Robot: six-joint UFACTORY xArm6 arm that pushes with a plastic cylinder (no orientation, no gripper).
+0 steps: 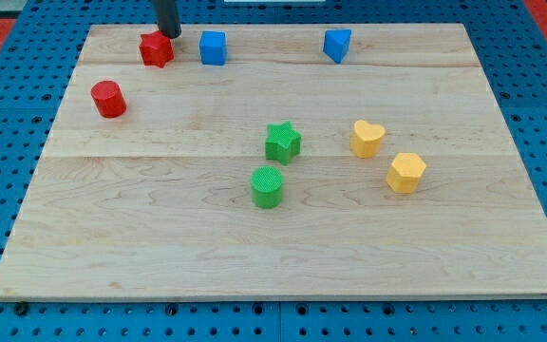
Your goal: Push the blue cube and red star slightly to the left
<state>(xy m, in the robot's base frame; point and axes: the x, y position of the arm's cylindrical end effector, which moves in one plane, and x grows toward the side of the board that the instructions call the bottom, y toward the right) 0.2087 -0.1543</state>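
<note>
The red star (156, 49) lies near the top left of the wooden board (283, 237). The blue cube (213, 47) sits just to its right, a small gap between them. My tip (170, 35) comes down from the view's top and stands at the star's upper right corner, touching or nearly touching it, between the star and the cube.
A red cylinder (108, 99) lies below left of the star. A second blue block (337, 44) sits at the top right. A green star (282, 142), a green cylinder (267, 186), a yellow heart (367, 138) and a yellow hexagonal block (405, 172) lie mid-board.
</note>
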